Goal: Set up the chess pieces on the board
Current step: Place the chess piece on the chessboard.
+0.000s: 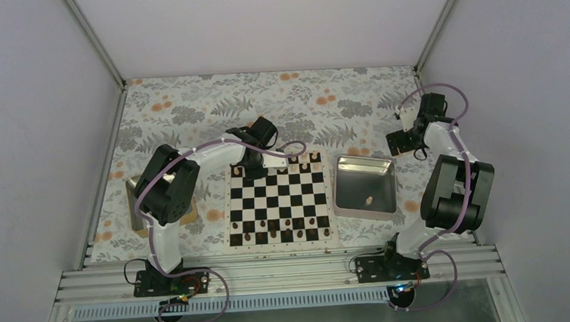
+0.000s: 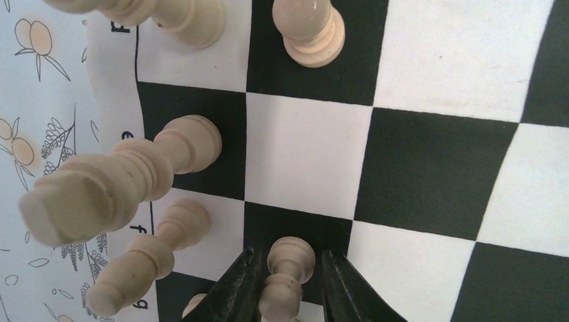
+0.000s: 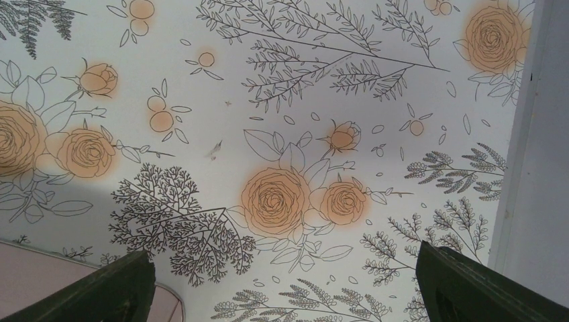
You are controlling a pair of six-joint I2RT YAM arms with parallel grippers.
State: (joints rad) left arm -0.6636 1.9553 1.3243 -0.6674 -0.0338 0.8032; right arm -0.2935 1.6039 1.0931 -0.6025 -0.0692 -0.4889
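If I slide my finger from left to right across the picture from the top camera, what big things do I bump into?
First the left arm's elbow → board → steel tray → right arm's elbow.

Nearest chessman (image 2: 87,194) blurred, left tray (image 1: 132,202) half under arm (image 1: 166,188), speck (image 1: 369,199) in right tray (image 1: 343,202) unidentifiable

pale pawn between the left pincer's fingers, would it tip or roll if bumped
The pale pawn is tall over a small round base, so a sideways knock would probably topple it. Its turned, rounded body suggests it would then roll. It looks like wood: likely light and stiff.
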